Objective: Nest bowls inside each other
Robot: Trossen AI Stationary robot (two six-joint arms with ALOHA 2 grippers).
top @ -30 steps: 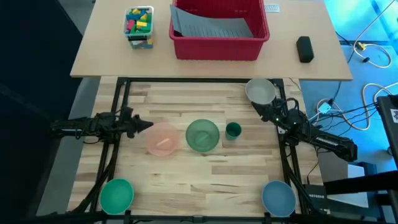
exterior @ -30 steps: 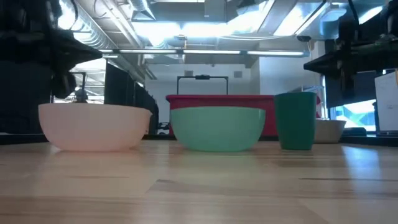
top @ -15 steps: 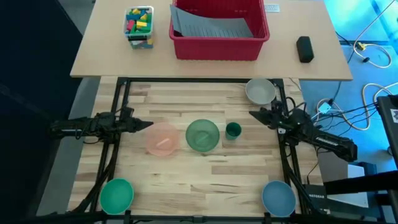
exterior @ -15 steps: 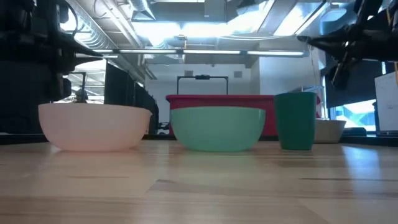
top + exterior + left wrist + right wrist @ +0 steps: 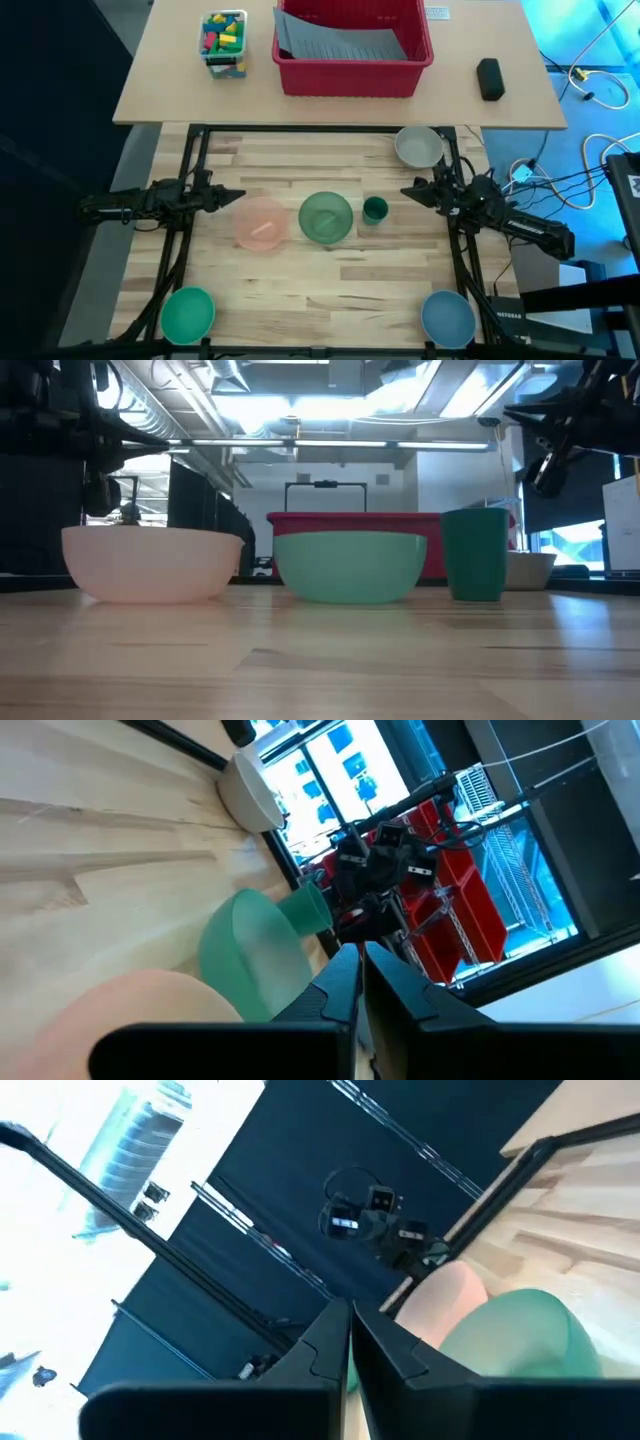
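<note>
Five bowls stand upright on their bases on the wooden table. The pale pink bowl [image 5: 262,222] and the pale green bowl [image 5: 326,217] sit side by side in the middle. The grey-white bowl [image 5: 418,147] is at the far right, the teal bowl [image 5: 188,313] at the near left and the light blue bowl [image 5: 448,318] at the near right. My left gripper [image 5: 240,196] is shut and hovers level just left of the pink bowl. My right gripper [image 5: 405,190] is also shut and hovers right of a dark green cup [image 5: 375,209]. Neither gripper holds anything.
The small dark green cup stands right of the pale green bowl. On the lighter table beyond are a red bin [image 5: 352,48], a box of coloured blocks [image 5: 224,42] and a black object [image 5: 489,78]. Black frame rails [image 5: 187,160] run along both table sides.
My right gripper has swung round from pointing at the grey-white bowl to pointing toward the table's left, at the cup and the middle bowls. It has stayed shut. The bowls have not moved.
</note>
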